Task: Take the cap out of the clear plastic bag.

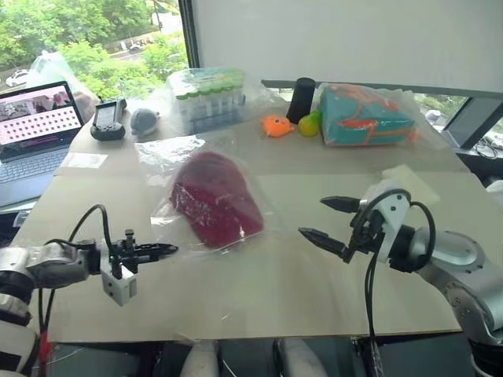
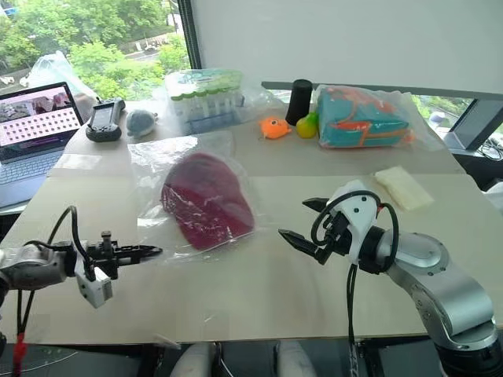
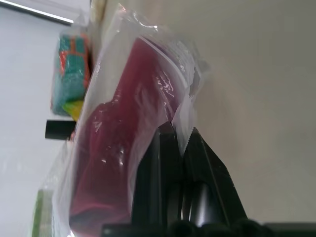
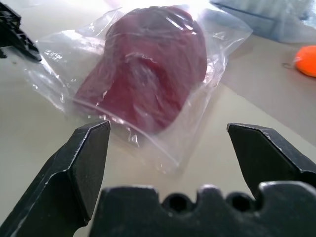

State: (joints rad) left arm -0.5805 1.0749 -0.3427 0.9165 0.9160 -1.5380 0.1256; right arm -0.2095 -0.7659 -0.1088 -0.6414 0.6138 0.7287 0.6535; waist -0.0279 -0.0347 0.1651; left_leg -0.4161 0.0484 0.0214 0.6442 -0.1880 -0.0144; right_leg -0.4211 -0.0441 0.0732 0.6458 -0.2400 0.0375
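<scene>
Maroon fabric is seen through glossy film: the cap (image 1: 216, 200) lies wholly inside the clear plastic bag (image 1: 169, 161), which rests flat near the middle of the table (image 1: 299, 290). No part of the cap is found outside the bag.

Handling is judged as follows. The cap is taken to be light and soft, with only the brim offering stiffness. The bag is thin, crinkly and likely slippery, so it may slide or bunch when pinched. A hold on a loose margin of film, clear of the fabric, is judged best for one gripper, while the cap is drawn out at the brim or crown edge by the other. Where the bag's opening lies cannot be told.

The left gripper (image 1: 161, 251) is held low beside the bag's near left edge, its fingers pressed together with the film pinched between them. The right gripper (image 2: 305, 223) is held above the table to the right of the bag, apart from it, its fingers spread wide and empty, pointing toward the cap.
</scene>
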